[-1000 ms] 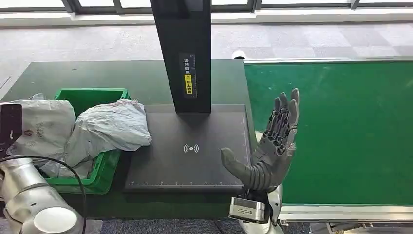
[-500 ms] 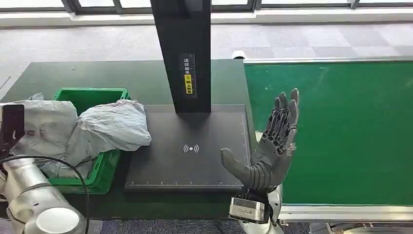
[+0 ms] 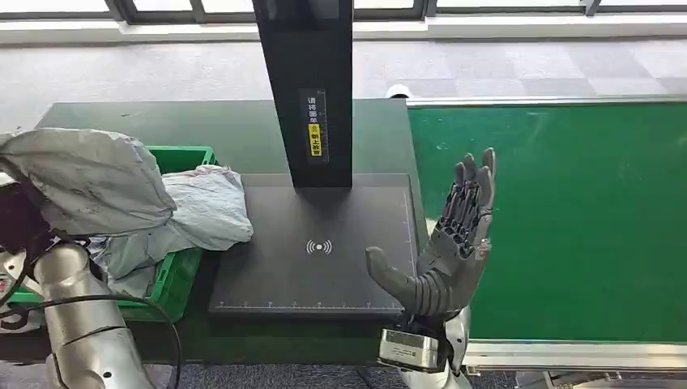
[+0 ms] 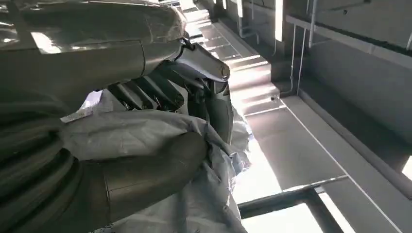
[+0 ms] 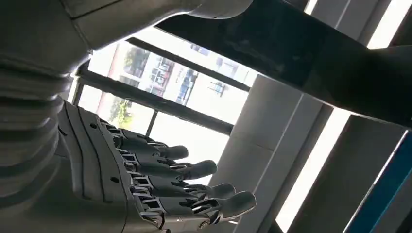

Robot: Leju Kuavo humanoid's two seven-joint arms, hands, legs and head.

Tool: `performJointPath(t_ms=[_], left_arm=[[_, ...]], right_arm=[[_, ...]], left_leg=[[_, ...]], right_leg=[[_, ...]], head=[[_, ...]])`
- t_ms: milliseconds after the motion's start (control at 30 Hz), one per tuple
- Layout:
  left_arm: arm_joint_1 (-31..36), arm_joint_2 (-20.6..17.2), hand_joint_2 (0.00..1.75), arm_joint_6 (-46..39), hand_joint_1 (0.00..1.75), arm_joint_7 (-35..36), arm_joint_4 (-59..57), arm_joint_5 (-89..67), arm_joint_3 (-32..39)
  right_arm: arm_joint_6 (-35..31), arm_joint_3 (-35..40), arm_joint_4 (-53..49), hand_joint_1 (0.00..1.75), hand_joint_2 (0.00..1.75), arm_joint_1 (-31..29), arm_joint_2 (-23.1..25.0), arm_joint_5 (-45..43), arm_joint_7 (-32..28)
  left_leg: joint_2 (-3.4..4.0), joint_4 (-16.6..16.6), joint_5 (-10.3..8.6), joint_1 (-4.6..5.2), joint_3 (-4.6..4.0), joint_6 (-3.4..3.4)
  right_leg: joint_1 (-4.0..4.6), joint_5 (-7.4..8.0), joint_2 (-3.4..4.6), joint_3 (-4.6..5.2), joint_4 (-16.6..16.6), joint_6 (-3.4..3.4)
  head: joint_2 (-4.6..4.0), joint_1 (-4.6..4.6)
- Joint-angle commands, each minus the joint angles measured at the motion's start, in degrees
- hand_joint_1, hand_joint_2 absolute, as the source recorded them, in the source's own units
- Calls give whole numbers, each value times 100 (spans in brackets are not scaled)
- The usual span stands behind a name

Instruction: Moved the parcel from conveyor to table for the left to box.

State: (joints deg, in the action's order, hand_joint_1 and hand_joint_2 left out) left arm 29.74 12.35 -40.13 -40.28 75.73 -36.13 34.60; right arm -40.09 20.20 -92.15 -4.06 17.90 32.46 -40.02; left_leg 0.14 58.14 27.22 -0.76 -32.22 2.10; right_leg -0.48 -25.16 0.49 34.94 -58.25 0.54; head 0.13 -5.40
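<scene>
Black post blocks the scanner pad's far edge; its near half lies open.

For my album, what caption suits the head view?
Left hand lifts a grey parcel above the green bin; right hand waits open.

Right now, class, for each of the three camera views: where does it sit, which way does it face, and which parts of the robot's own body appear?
Head view: high on the body, looking forward and down at the table, the conveyor, both arms.
Left wrist view: behind the left hand, which grips a grey parcel; turned upward.
Right wrist view: behind the right hand, facing windows.
Shared: the parcel and the right hand also show in the head view.
</scene>
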Motion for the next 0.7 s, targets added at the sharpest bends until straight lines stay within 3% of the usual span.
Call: performJointPath(t_ms=[33, 200, 300, 333, 367, 700], left_arm=[[41, -142, 175, 13, 175, 28, -362, 65, -433], [84, -122, 175, 13, 175, 28, -421, 25, -425], [308, -321, 175, 13, 175, 186, -1346, -553, -169], [524, -104, 175, 13, 175, 354, -1270, -1617, 421], [575, -131, 175, 13, 175, 392, -1511, -1728, 485], [575, -131, 175, 13, 175, 392, -1511, -1728, 485]], right_arm=[[9, -65, 199, 0, 175, 447, 210, 17, 2], [9, -55, 171, 0, 175, 467, 210, 22, 2], [9, -50, 166, 0, 175, 465, 210, 16, 2], [9, -28, 161, 0, 175, 471, 210, 42, 2], [9, -36, 157, 0, 175, 467, 210, 46, 2], [9, -36, 157, 0, 175, 467, 210, 46, 2]], left_leg=[[-17, -14, -2, -2, 12, -4], [-18, -16, -2, -2, 14, -6], [-16, -15, -3, 1, 15, -3], [-23, -21, -7, 2, 18, -5], [-25, -32, -10, 5, 25, -6], [-13, -11, -3, 2, 9, -6]], right_leg=[[3, -5, -19, -17, 11, 1], [4, -4, -20, -19, 15, 0], [3, -5, -18, -18, 10, 0], [2, -4, -26, -22, 15, 1], [1, -3, -29, -29, 23, 2], [3, -2, -16, -14, 8, 2]], head=[[0, 0], [0, 0], [0, 0], [0, 0], [0, 0], [0, 0]])
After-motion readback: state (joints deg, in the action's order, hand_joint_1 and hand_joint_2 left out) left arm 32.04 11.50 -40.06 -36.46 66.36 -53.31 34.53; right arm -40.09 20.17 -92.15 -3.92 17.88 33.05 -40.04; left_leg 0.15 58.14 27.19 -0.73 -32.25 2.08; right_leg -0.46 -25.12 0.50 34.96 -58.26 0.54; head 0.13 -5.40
